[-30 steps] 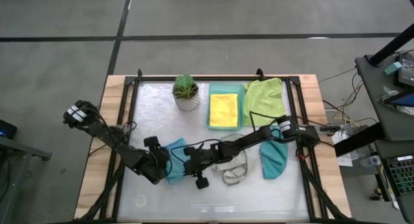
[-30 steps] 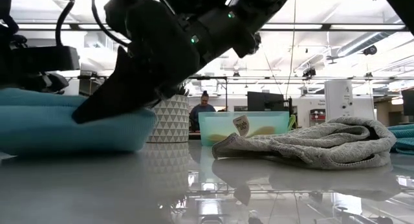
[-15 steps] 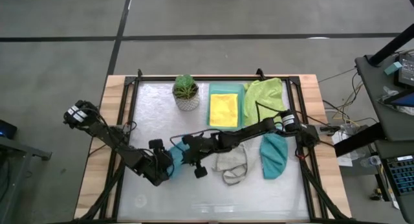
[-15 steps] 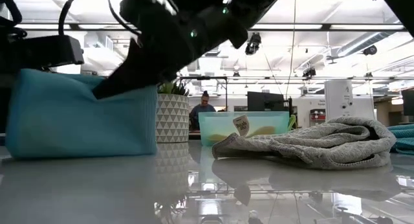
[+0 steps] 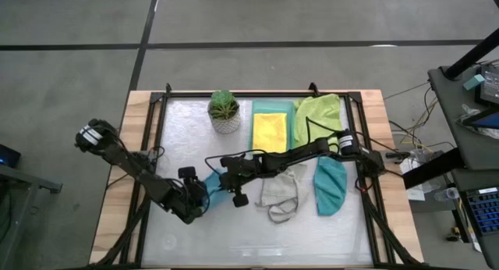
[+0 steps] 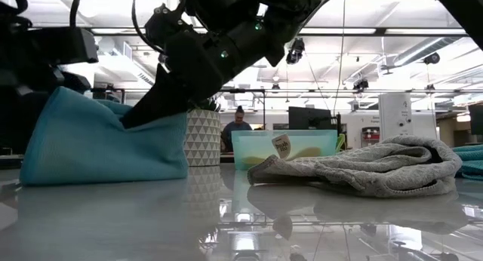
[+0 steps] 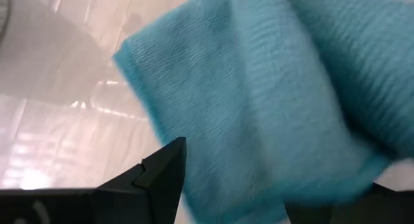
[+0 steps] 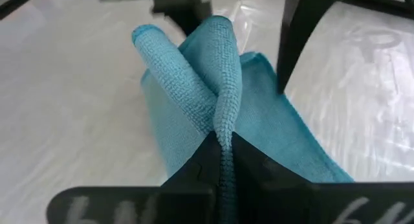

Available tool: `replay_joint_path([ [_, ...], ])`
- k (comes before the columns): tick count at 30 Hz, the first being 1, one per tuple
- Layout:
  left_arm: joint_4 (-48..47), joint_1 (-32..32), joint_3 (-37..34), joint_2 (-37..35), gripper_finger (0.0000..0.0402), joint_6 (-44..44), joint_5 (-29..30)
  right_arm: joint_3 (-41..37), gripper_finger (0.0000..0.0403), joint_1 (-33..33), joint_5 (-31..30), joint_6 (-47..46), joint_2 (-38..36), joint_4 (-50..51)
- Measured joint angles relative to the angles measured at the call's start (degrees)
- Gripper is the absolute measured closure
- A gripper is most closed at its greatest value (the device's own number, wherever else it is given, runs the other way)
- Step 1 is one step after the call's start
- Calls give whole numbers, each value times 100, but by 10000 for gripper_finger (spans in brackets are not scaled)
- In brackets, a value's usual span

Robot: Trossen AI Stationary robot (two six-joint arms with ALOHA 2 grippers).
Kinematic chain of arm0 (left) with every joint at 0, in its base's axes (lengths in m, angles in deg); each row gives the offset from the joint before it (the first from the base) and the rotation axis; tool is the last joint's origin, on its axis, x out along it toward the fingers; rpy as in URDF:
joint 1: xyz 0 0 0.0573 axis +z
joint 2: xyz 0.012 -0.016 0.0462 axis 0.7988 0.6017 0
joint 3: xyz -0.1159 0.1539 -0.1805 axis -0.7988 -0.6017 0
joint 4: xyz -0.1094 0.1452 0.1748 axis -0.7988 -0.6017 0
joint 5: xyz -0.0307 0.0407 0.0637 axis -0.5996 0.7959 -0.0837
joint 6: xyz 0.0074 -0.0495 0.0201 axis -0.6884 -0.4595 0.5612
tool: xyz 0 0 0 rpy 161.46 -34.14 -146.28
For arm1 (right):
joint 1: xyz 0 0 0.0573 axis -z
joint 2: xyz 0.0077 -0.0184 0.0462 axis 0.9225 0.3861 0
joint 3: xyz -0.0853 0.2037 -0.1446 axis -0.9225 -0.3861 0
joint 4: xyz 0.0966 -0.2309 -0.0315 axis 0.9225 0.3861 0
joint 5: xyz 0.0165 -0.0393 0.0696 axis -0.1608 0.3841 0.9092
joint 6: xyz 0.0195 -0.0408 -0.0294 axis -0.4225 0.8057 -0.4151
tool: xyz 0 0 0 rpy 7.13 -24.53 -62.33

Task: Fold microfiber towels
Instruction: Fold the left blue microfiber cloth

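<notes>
The table (image 5: 179,129) carries all five towels. At the back the yellow towel (image 5: 270,132) lies in the mint tray (image 5: 254,129), the lime green towel (image 5: 320,118) just beside it, and a potted plant (image 5: 224,110) stands on the tray's other side. Nearer the middle lie the crumpled grey towel (image 5: 282,193) and the teal towel (image 5: 330,184), neither of them touched by me.

The light blue towel (image 6: 102,140) is the one I am working on. It sits toward my left side of the table, between my two grippers. My right gripper (image 8: 220,160) has reached across the table to it, and its fingers are pinched shut on a gathered edge of the cloth, lifting that edge into a ridge while the rest drapes down to the tabletop. In the low view the towel stands like a small tent, its base resting on the surface.

My left gripper (image 7: 278,191) waits just beside the towel with its fingers half open; the cloth hangs across the gap between them, but they are not closed on it.

So the free part of the towel lies from my right fingers toward my left arm. I judge the next move is to let go of the pinched edge where it is.
</notes>
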Motion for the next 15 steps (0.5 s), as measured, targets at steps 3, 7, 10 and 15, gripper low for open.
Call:
replay_joint_path([
  [3, -561, 0, 51, -302, 197, -17, -34, 0, 392, 6, 49, -36, -16, 57],
  [7, -1320, -2, -13, -683, 197, -276, -45, 40, 392, 9, 159, -62, -35, 144],
  [10, -1597, -15, -191, -903, 197, -593, -89, 96, 392, 1, 169, -8, -35, 194],
  [15, -1087, -33, -697, -973, 197, -667, -128, 205, 392, 4, 277, 189, -35, 170],
])
